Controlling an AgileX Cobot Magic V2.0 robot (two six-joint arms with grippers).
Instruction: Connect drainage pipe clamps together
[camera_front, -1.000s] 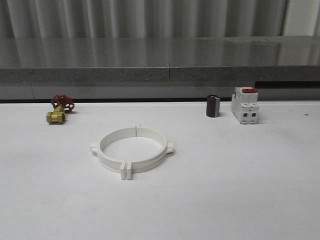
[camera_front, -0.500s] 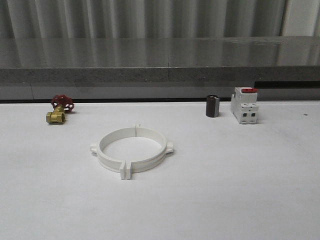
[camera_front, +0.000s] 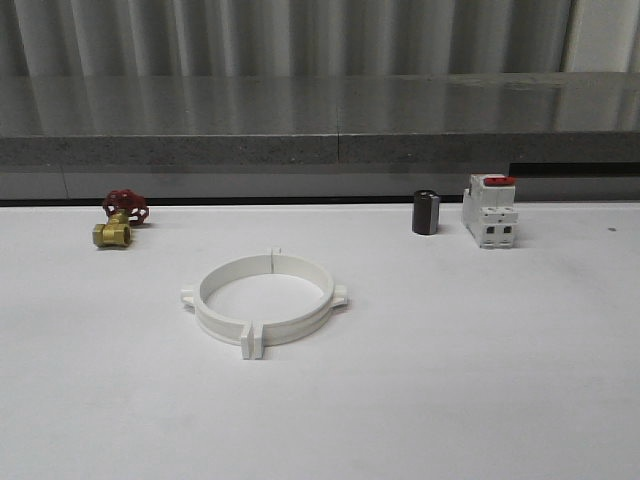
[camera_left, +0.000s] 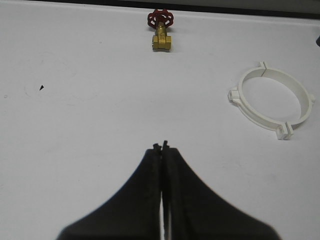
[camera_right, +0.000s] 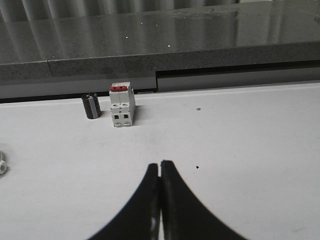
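Observation:
The two white drainage pipe clamps (camera_front: 264, 300) lie flat on the white table, their half-rings set end to end as one closed ring with tabs sticking out at the seams. The same ring (camera_left: 272, 102) appears in the left wrist view, well off to the side of my left gripper (camera_left: 161, 146), which is shut with nothing between its black fingers. My right gripper (camera_right: 159, 164) is also shut and empty, hovering over bare table; a small edge of a clamp tab (camera_right: 2, 164) peeks in at the border of its view.
A brass valve with a red handle (camera_front: 120, 220) sits at the back left. A dark small cylinder (camera_front: 425, 212) and a white block with a red switch (camera_front: 490, 212) stand at the back right. A grey ledge (camera_front: 320, 150) runs behind the table.

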